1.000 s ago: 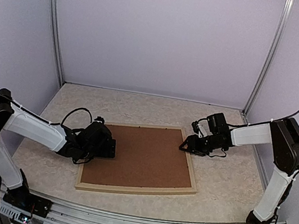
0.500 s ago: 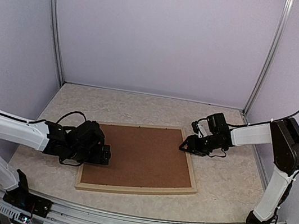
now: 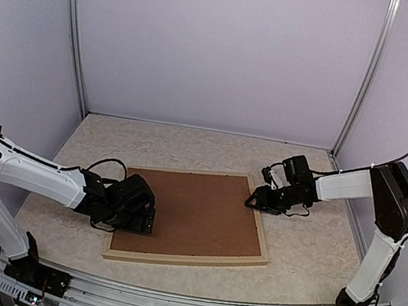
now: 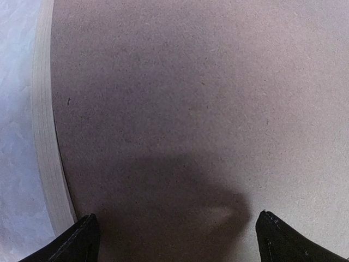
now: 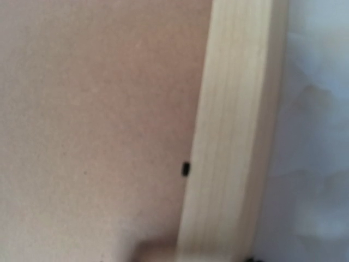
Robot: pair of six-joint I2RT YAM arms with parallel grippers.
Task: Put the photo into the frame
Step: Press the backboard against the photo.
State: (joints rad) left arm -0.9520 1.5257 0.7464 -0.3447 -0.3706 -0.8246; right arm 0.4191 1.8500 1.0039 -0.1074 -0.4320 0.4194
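The frame (image 3: 185,260) of pale wood lies flat on the table with a brown backing board (image 3: 194,212) filling it. The photo is hidden. My left gripper (image 3: 148,219) hovers low over the board's left part, open, with nothing between its fingertips (image 4: 82,240); in the left wrist view the board (image 4: 191,109) and the frame's left rail (image 4: 46,153) show. My right gripper (image 3: 252,201) sits at the frame's right rail near the far corner. In the right wrist view that rail (image 5: 234,136) and the board (image 5: 92,109) are blurred and very close, and the fingers do not show.
A small black tab (image 5: 186,168) sits where board meets rail. The speckled tabletop (image 3: 305,247) surrounds the frame, closed in by pale walls with metal posts (image 3: 75,32) at the back corners.
My left gripper has slid toward the near edge along the board's left side, with the arm shifting its pose. The right arm, frame and board have not moved.
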